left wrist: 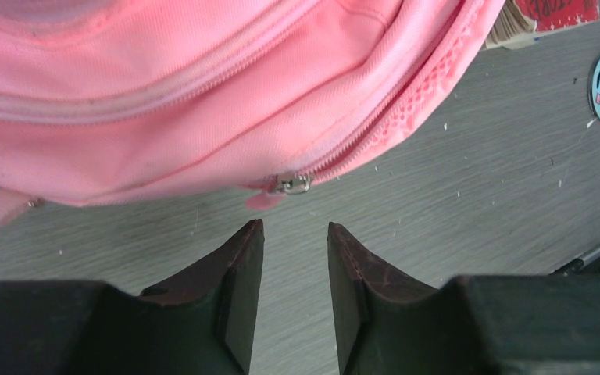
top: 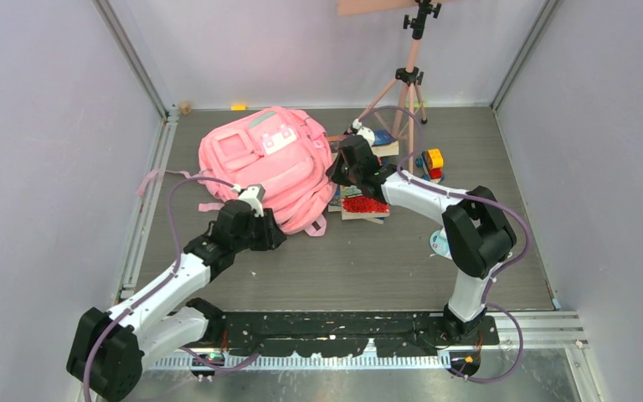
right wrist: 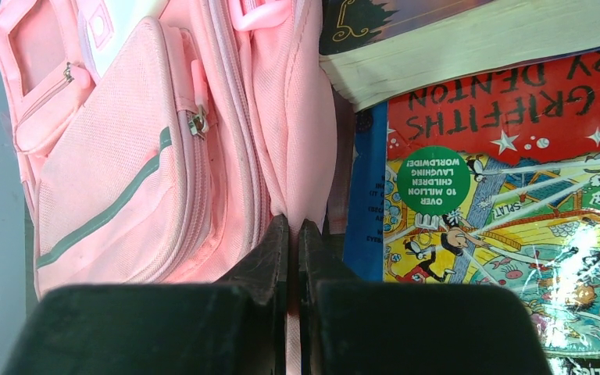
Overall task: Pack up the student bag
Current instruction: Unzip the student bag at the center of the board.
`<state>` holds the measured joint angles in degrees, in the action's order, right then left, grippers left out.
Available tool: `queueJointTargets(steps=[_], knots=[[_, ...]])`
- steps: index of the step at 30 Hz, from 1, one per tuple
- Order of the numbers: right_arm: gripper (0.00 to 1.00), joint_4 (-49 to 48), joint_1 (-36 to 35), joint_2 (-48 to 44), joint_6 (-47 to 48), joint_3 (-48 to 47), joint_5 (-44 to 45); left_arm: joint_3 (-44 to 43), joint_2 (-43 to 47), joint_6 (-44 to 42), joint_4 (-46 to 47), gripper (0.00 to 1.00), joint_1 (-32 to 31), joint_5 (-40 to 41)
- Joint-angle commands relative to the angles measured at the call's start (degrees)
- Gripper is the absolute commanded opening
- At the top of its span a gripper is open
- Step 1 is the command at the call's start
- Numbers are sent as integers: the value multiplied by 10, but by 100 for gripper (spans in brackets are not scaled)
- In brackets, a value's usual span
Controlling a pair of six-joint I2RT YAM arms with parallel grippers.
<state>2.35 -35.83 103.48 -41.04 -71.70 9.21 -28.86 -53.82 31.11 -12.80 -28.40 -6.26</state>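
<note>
The student bag (top: 264,167) lies on its back on the surface (top: 368,260), front pockets up, left of centre toward the far side. A stack of books (right wrist: 508,234) lies against its right side. It is soft pink fabric and looks slack, so it should be light but floppy, sagging and folding wherever it is lifted. A grip on a broad panel would likely only bunch cloth. The firmer places to take hold are the seams, the straps and the zip line.

The right hand (right wrist: 294,221) is closed tight at the bag's right edge, and a thin fold of pink cloth runs between its fingers, so it appears to be pinching the fabric there. The left hand (left wrist: 295,226) is at the bag's near edge, jaws narrowly apart with nothing between them. It points at a small metal zip pull (left wrist: 293,183) just beyond the fingertips, not yet touched. That pull is tiny and probably slippery — a grasp needs to centre on it, with the other hand anchoring the cloth so the zip runs instead of dragging the whole bag.
</note>
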Motion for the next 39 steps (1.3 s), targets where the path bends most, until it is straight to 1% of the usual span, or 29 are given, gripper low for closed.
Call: queueJointTargets(steps=[1,6,9,11,16,22,25,26,28,32,33,39], knots=[[0,-27,11,-48,8,-29,21,-1,-20,3,94,36,-1,37],[0,-27,11,-51,11,-29,19,-8,-43,4,76,32,-1,81],[0,-27,12,-51,11,-30,18,-10,-43,1,63,32,-1,95],[0,-27,12,-50,11,-31,16,-7,-41,1,63,34,-1,101],[1,-29,12,-48,8,-30,10,2,-45,0,94,37,-1,88],[0,-29,13,-47,6,-27,6,1,-63,-6,124,37,-1,70],[0,-29,12,-48,6,-25,5,-1,-69,-10,125,31,-1,65],[0,-30,12,-49,6,-24,5,-1,-70,-11,125,26,-1,65],[0,-30,12,-53,8,-24,8,-1,-68,-11,124,15,-1,70],[1,-29,12,-70,19,-21,22,3,-56,-4,108,2,-1,84],[1,-28,12,-73,25,-22,29,3,-52,-1,102,0,-1,90],[0,19,16,-110,62,-24,76,-18,-36,6,38,0,-1,114]])
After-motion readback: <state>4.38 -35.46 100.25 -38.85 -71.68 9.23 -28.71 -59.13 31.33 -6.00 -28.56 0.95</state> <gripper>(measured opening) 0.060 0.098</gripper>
